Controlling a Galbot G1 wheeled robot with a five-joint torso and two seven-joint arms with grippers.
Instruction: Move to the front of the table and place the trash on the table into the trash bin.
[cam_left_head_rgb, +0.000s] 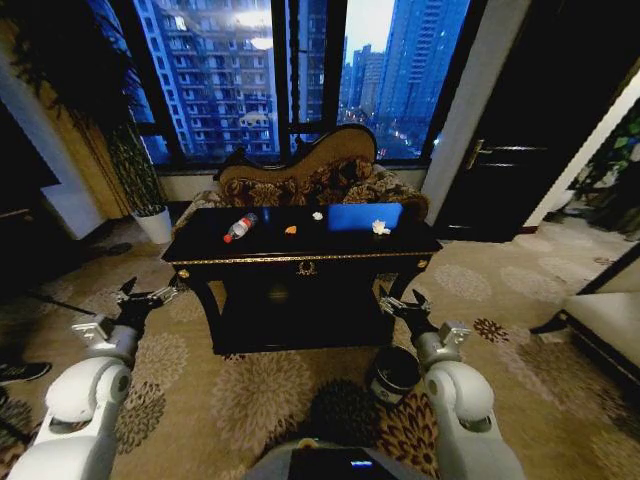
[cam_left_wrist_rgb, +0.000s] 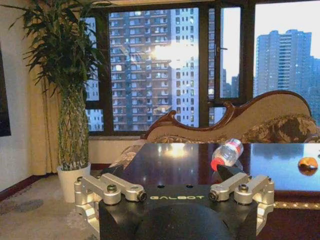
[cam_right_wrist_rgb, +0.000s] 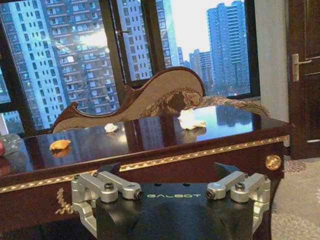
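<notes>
Facing the table (cam_left_head_rgb: 300, 262), you have both grippers spread and empty: left gripper (cam_left_head_rgb: 150, 297) off its left corner, right gripper (cam_left_head_rgb: 405, 303) at its right front. On top lie the bottle (cam_left_head_rgb: 240, 227), orange scrap (cam_left_head_rgb: 291, 230) and white bits (cam_left_head_rgb: 380, 227); the trash bin (cam_left_head_rgb: 393, 373) stands on the carpet beside your right arm.

Head view: looks forward and down from above both arms onto the table (cam_left_head_rgb: 300, 262), which sits mid-frame, with the sofa (cam_left_head_rgb: 310, 170) and windows behind it.
Left wrist view: low, near tabletop height, just off the table's left end, facing along the glossy top past the bottle (cam_left_wrist_rgb: 226, 154) toward the windows.
Right wrist view: low, close before the table's (cam_right_wrist_rgb: 150, 165) gilded front edge, facing the sofa (cam_right_wrist_rgb: 150, 97).
Shared: all three views take in the tabletop, the orange scrap (cam_right_wrist_rgb: 60, 144), the sofa and the windows.
</notes>
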